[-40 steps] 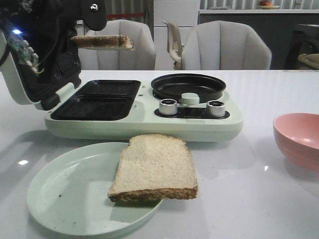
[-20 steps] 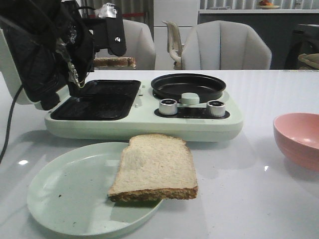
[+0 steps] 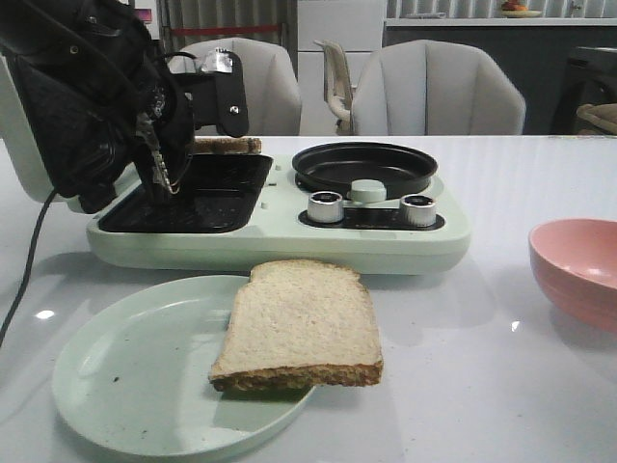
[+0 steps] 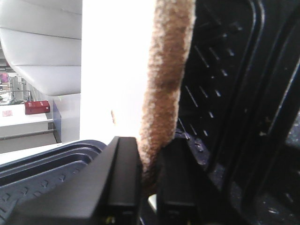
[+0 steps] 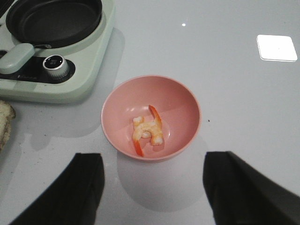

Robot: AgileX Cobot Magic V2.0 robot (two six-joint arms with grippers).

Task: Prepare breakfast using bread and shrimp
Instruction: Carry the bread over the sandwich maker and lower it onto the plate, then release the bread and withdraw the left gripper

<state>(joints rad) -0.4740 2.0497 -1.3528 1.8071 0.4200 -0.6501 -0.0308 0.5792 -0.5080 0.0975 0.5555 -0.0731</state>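
Note:
One slice of bread (image 3: 299, 323) lies flat, half on a pale green plate (image 3: 116, 386) at the table's front. My left gripper (image 4: 149, 154) is shut on the crust of a second slice (image 4: 166, 79). In the front view this slice (image 3: 229, 145) is level, just above the back grill tray (image 3: 217, 172) of the sandwich maker. The shrimp (image 5: 147, 130) lie in a pink bowl (image 5: 151, 117) at the right. My right gripper (image 5: 154, 187) hovers open above the table, just short of the bowl, with nothing between its fingers.
The mint sandwich maker (image 3: 289, 241) has its lid (image 3: 48, 125) raised at the left, two black grill trays, a round black pan (image 3: 364, 166) and two knobs (image 3: 326, 206). Chairs stand behind the table. The left arm's cable (image 3: 24, 270) hangs down at the left.
My left arm has come down and slightly right with the bread slice, from high beside the open lid to just over the back grill tray. The plate, the other slice and the bowl have not moved.

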